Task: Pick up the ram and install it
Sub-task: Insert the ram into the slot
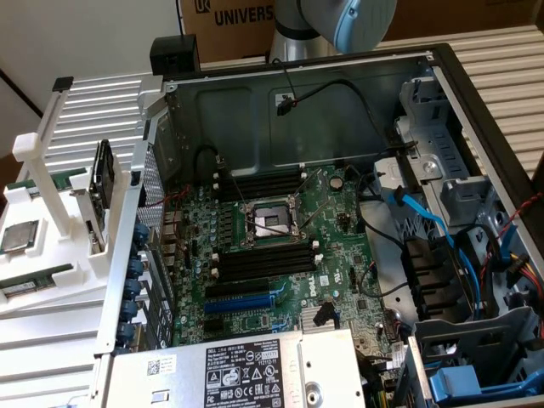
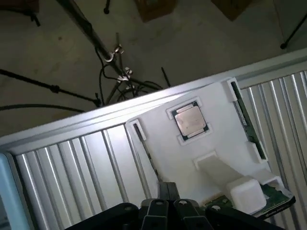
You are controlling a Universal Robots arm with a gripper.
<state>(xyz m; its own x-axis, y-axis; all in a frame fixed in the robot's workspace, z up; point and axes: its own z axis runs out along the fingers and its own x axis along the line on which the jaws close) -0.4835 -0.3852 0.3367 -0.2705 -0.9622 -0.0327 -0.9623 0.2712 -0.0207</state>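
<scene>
A ram stick [image 1: 36, 286] lies in a slot of the white holder [image 1: 51, 246] at the exterior view's left, green with a pale label. A second ram stick [image 1: 53, 178] sits further back in the same holder. The wrist view shows both edge-on: one ram stick [image 2: 248, 125] along one side of the holder [image 2: 211, 143], the other [image 2: 146, 149] along the opposite side. My gripper [image 2: 166, 189] is shut with nothing in it and hangs well above the holder. Black ram slots [image 1: 263, 259] lie on the motherboard [image 1: 340, 229] inside the open case.
A square silver processor chip [image 2: 188, 120] sits in the holder's middle, seen too as a chip [image 1: 19, 236] in the exterior view. A drive [image 1: 102, 183] stands upright in the holder. The case wall [image 1: 127, 255] separates holder and motherboard. Cables [image 1: 425, 221] crowd the case's right.
</scene>
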